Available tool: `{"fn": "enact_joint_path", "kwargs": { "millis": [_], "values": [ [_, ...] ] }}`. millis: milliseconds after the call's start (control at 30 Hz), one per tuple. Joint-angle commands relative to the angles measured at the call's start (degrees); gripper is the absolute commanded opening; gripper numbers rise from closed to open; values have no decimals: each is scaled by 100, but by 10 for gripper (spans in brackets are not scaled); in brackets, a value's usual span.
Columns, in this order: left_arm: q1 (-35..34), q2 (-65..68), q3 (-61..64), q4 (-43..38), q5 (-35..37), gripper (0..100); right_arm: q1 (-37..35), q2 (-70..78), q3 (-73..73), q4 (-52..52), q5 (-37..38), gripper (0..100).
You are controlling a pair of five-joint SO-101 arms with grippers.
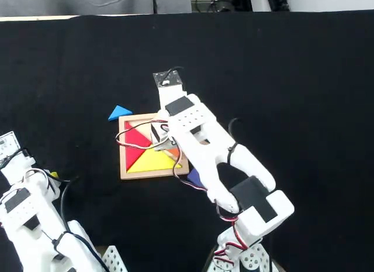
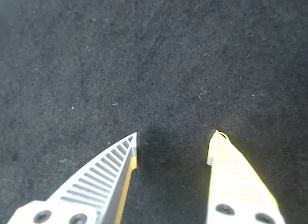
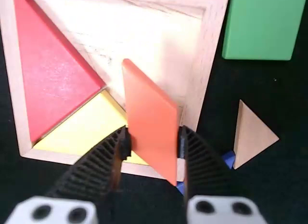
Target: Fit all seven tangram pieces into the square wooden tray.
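Observation:
The square wooden tray [image 1: 123,161] [image 3: 212,55] holds a large red triangle [image 1: 137,138] [image 3: 48,74] and a large yellow triangle [image 1: 153,161] [image 3: 86,130]; the rest of its floor is bare wood. My right gripper [image 3: 151,137] [image 1: 166,144] is shut on an orange piece [image 3: 150,130] [image 1: 173,150], held flat over the tray's corner by the yellow triangle. My left gripper [image 2: 173,142] [image 1: 52,176] is open over bare black cloth near the table's front left.
A blue triangle [image 1: 120,112] lies just behind the tray's far left corner. Beside the tray, under the right arm, lie a green piece [image 3: 262,24], a tan triangle [image 3: 252,135] and a dark blue piece [image 1: 194,178] [image 3: 228,159]. Black cloth [image 1: 292,79] covers the table.

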Motion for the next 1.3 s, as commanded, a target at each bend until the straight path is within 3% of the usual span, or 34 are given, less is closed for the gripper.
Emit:
{"fn": "enact_joint_path", "kwargs": {
  "millis": [0,233,333,400,467,567,733,1000,1267],
  "values": [
    [75,-97,-40,-88,-44,242,-53,-31,-101,35,-44,196],
    [75,-97,-40,-88,-44,242,-88,-57,-119,35,-44,212],
    [75,-97,-40,-88,-44,242,26,-110,-233,62,290,204],
    [75,-97,-40,-88,-35,242,229,-259,-409,167,413,138],
    [75,-97,-40,-88,-35,242,352,-479,-620,149,440,7],
    [75,-97,-40,-88,-35,242,360,-602,-734,-193,853,47],
    [75,-97,-40,-88,-35,242,70,-207,-760,-782,1574,11],
    [75,-97,-40,-88,-44,242,-53,1112,-1411,-747,1600,11],
    [75,-97,-40,-88,-44,242,141,1508,-1525,-651,1600,11]
  ]
}}
